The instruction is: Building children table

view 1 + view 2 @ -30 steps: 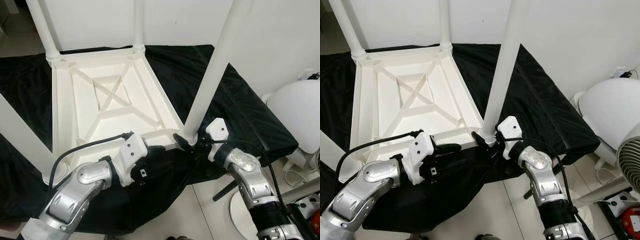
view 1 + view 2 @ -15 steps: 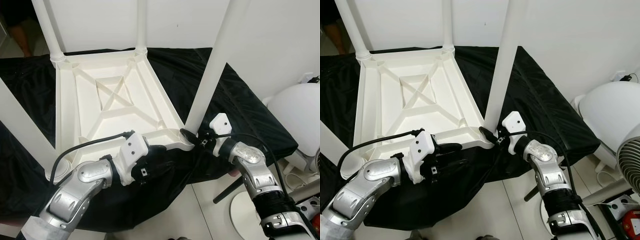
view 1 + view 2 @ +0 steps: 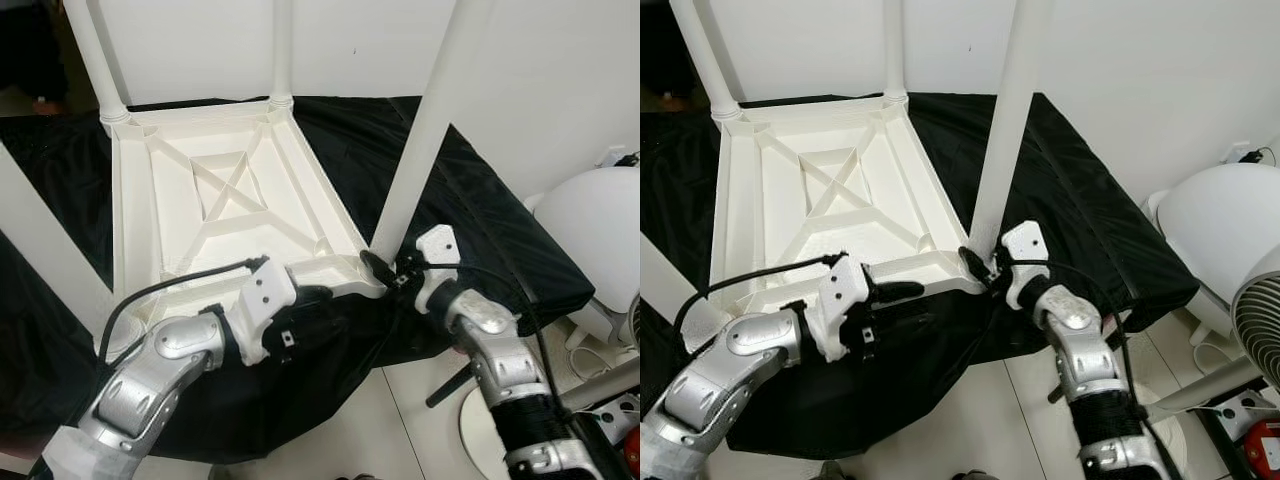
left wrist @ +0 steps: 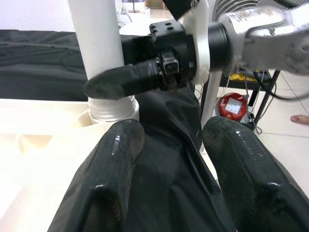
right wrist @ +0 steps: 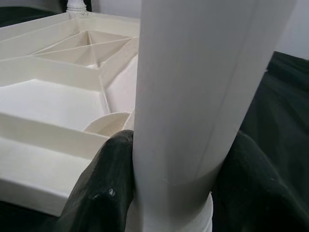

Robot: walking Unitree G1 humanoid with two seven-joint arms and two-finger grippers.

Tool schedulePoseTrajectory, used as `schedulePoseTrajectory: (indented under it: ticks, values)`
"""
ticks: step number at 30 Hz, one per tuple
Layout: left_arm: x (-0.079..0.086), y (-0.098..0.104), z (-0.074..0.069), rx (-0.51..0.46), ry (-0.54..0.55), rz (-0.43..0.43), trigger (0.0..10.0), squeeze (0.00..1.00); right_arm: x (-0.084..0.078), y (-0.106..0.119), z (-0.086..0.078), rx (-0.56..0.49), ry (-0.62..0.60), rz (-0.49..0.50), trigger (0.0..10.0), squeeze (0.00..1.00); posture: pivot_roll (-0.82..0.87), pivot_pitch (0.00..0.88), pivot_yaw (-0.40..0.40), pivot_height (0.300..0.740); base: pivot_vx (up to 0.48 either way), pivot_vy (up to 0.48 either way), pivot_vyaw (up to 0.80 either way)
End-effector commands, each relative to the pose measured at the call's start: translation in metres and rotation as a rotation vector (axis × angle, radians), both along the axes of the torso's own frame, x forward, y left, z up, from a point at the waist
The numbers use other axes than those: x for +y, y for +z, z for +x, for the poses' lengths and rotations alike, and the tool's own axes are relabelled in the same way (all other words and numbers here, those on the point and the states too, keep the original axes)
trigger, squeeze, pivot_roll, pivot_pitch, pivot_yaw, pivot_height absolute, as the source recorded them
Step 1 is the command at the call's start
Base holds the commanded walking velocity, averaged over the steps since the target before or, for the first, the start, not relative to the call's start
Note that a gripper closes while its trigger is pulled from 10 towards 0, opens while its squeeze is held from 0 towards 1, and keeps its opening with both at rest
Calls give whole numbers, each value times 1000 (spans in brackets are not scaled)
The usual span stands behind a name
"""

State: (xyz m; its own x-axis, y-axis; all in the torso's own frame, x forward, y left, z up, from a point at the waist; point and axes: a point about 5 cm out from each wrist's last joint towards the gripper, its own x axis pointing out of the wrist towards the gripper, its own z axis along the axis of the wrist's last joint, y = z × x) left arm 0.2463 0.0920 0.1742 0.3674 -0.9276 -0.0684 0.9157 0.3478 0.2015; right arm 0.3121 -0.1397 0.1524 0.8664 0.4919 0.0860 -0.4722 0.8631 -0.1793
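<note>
Black cloth (image 3: pixel 470 210) covers the low platform against a white wall, and on it the children's table top (image 3: pixel 225 205) lies upside down with its ribbed underside up; four white legs rise from its corners, the near right leg (image 3: pixel 415 150) standing in its socket; the right gripper (image 3: pixel 385 275) is clenched round the base of that leg, one finger on each side of it in the right wrist view; over the last second the camera has shifted a little and the right wrist has twisted slightly while its hold stayed put, which I judge to be the leg being screwed home, so the build looks close to done; the left gripper (image 3: pixel 320 305) rests spread and empty on the cloth against the near edge of the top; the hollow panels between the ribs hold nothing; a white fan (image 3: pixel 1250 300) stands on the floor to the right
</note>
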Motion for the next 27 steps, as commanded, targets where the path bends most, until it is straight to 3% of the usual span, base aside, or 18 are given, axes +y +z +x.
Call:
schedulePoseTrajectory:
  ticks: [1, 8, 9, 12, 14, 20, 23, 24, 25, 26, 27]
  values:
    - [1, -1, 0, 18, -27, 3, 10000, 0, -2, 0, -2, 7, -51, 15, 10000, 0, 31, 72, -30, 740, 0, 0, 0]
    - [2, 0, -1, 19, -27, 5, 10000, 0, 11, -2, -11, 27, -239, 133, 10000, 0, 30, 81, -24, 740, 0, 0, 0]
    - [3, 0, -1, 19, -27, 7, 10000, 0, 21, -2, -17, 32, -338, 174, 10000, 0, 30, 82, -22, 740, 0, 0, 0]
    - [3, 0, -1, 19, -28, 9, 10000, 0, 24, -3, -19, 38, -377, 188, 10000, 0, 30, 82, -22, 740, 0, 0, 0]
    - [3, 0, 0, 19, -28, 8, 10000, 0, 32, -4, -22, 46, -467, 219, 10000, 0, 31, 83, -21, 740, 0, 0, 0]
    - [3, 1, 1, 19, -27, 3, 10000, 0, 44, -3, -27, 53, -484, 240, 10000, 0, 31, 84, -15, 740, 0, 0, 0]
    - [3, 2, 1, 19, -31, 4, 10000, 0, 41, -1, -27, 45, -474, 226, 10000, 0, 31, 84, -15, 740, 0, 0, 0]
    - [3, 2, 1, 18, -32, 6, 10000, 0, 39, 0, -27, 39, -468, 229, 10000, 475, 31, 84, -15, 740, 0, 0, 0]
    - [3, 2, 1, 18, -32, 6, 10000, 0, 39, 0, -27, 39, -468, 229, 10000, 475, 31, 84, -15, 740, 0, 0, 0]
    - [3, 2, 2, 17, -32, 6, 10000, 0, 38, 2, -28, 34, -462, 237, 10000, 957, 30, 84, -15, 740, 0, 0, 0]
    - [4, 3, 2, 16, -32, 7, 10000, 0, 37, 4, -29, 22, -444, 244, 10000, 1000, 31, 84, -15, 740, 0, 0, 0]
